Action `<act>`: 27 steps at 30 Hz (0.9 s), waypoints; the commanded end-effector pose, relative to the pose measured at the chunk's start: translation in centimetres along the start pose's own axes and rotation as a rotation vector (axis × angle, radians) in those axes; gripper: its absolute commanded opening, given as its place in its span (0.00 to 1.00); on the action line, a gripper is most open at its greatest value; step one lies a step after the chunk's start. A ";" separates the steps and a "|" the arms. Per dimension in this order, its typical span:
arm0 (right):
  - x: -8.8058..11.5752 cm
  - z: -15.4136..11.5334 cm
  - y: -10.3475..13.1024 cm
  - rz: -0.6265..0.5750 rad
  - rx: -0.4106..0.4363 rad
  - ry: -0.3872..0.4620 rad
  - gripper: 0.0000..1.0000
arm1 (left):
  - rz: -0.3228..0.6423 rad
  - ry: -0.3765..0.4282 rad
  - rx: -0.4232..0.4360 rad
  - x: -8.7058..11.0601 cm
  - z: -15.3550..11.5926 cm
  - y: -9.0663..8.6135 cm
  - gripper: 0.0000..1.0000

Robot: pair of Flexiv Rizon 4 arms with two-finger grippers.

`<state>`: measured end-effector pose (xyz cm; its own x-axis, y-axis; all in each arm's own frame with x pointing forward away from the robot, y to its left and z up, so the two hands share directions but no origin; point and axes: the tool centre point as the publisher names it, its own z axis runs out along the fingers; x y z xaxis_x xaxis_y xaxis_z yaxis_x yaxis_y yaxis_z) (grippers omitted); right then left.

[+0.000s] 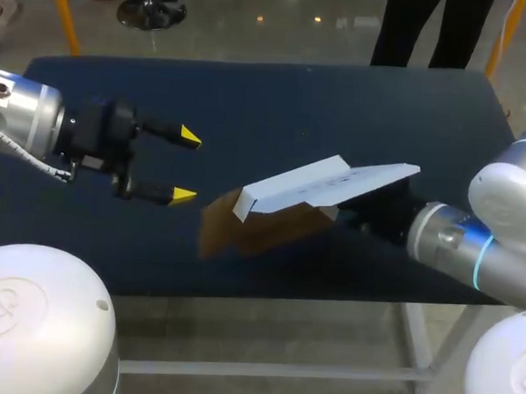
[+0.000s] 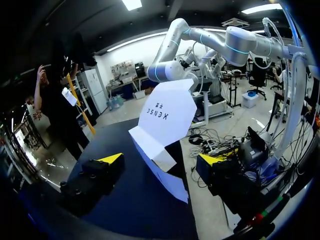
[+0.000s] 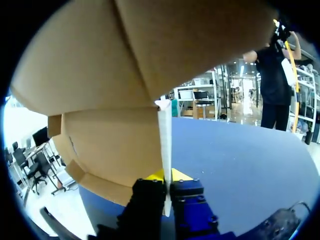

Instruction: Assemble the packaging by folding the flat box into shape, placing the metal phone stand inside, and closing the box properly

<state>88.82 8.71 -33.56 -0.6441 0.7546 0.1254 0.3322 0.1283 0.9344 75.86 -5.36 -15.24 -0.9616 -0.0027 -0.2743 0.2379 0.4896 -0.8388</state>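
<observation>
White-faced cardboard, brown on its inner side, made up the partly folded box (image 1: 321, 187), which was held raised and tilted over the middle of the dark blue table (image 1: 250, 99). Its flaps stood unfolded, and in the right wrist view only bare brown panels (image 3: 100, 75) were seen on the inner side, spread ahead of and above the fingers. The right gripper (image 3: 165, 176) was clamped on a thin white edge panel (image 3: 164, 135) of the box, one finger pressed against each face; in the head view this gripper was partly hidden under the box, and its black body was seen at the box's right end, with the right arm (image 1: 455, 238) coming in from the right. The left gripper (image 1: 187, 166) was held just beside the box, on its left, with the yellow-tipped fingers spread wide and nothing between them. In the left wrist view the white outer face was turned toward that gripper. Whether the lowest flap (image 1: 234, 235) touched the table could not be told.
</observation>
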 end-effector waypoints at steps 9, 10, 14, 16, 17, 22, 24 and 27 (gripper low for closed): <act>-0.9 0.0 0.2 0.005 0.038 0.239 0.00 | 0.012 0.013 -0.027 0.7 -1.2 -0.2 1.00; -0.9 0.0 0.3 0.005 0.038 0.240 0.00 | 0.010 0.012 -0.033 0.7 -1.2 -0.1 1.00; -0.9 0.1 0.4 0.004 0.042 0.271 0.00 | 0.003 0.007 -0.039 0.7 -1.5 0.1 1.00; -0.8 0.2 0.4 0.006 0.047 0.289 0.00 | -0.001 0.006 -0.041 0.7 -1.5 0.3 1.00; -0.8 0.2 0.4 0.008 0.055 0.299 0.00 | -0.003 0.006 -0.042 0.7 -1.6 0.3 1.00; -1.0 0.4 0.3 0.018 0.076 0.339 0.00 | -0.011 0.009 -0.046 0.6 -1.7 0.5 1.00; -1.0 0.4 0.4 0.026 0.094 0.345 0.00 | -0.012 0.013 -0.049 0.5 -1.8 0.5 1.00; -1.1 0.5 0.4 0.046 0.133 0.352 0.00 | -0.013 0.019 -0.055 0.4 -1.8 0.6 1.00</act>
<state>89.54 8.23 -33.94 -0.7926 0.5503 0.2625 0.4158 0.1729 0.8929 75.23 -3.63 -15.22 -0.9657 -0.0009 -0.2598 0.2195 0.5318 -0.8179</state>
